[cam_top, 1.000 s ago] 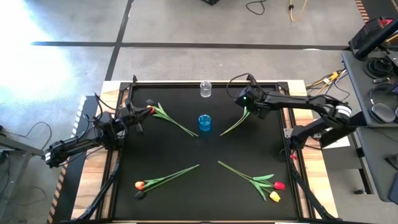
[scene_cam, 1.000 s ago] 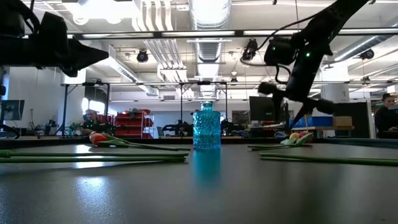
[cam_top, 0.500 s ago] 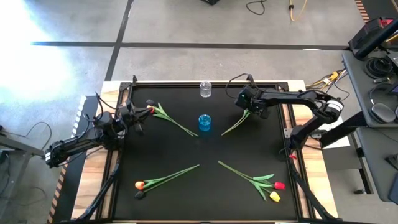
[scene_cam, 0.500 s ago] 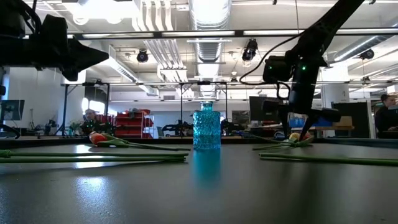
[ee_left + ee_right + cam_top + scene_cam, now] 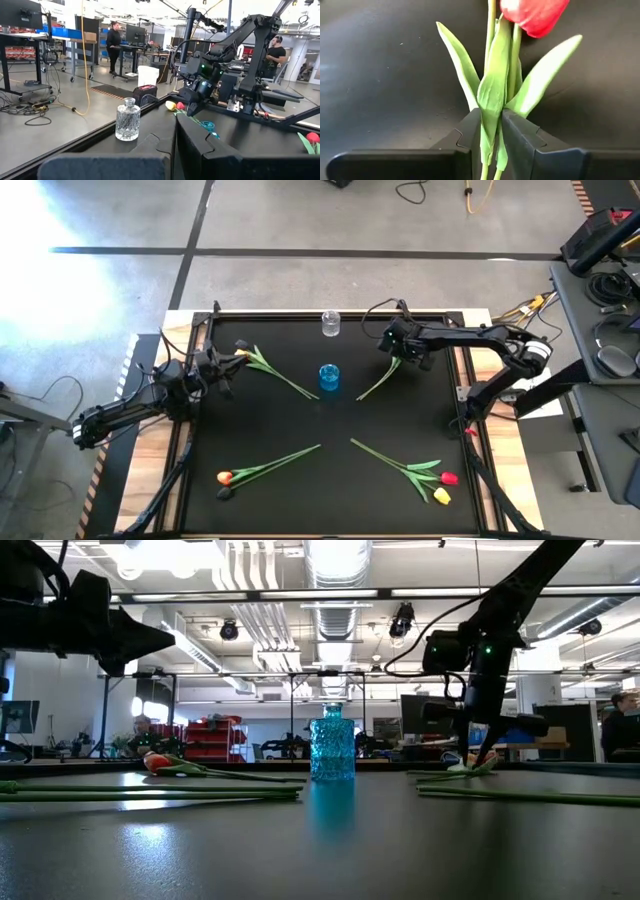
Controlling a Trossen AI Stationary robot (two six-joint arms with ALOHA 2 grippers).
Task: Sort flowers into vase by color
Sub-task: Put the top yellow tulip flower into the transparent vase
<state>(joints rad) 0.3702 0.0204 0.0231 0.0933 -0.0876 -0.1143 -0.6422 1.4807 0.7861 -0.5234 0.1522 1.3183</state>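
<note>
While the left gripper (image 5: 222, 370) waits at the left edge of the black table (image 5: 300, 500) with its jaws pressed together and nothing in them, the right gripper (image 5: 399, 356) is down low near the back right corner of the table. Its two dark fingers (image 5: 465, 135) pinch the green leaves and stems of a flower pair (image 5: 502, 85), and a red head (image 5: 535, 15) shows just past the fingers. From above, the stems of this pair (image 5: 377, 383) slant toward the blue vase (image 5: 329, 377), which stands upright in the middle of the table. A clear glass bottle (image 5: 330, 323) stands behind the vase, near the back edge. A flower with an orange head (image 5: 270, 370) lies on the table to the left of the vase, close to the left gripper. An orange flower (image 5: 265, 467) lies near the front left. A red and yellow pair (image 5: 410, 472) lies near the front right. Both vases look empty from above.
</note>
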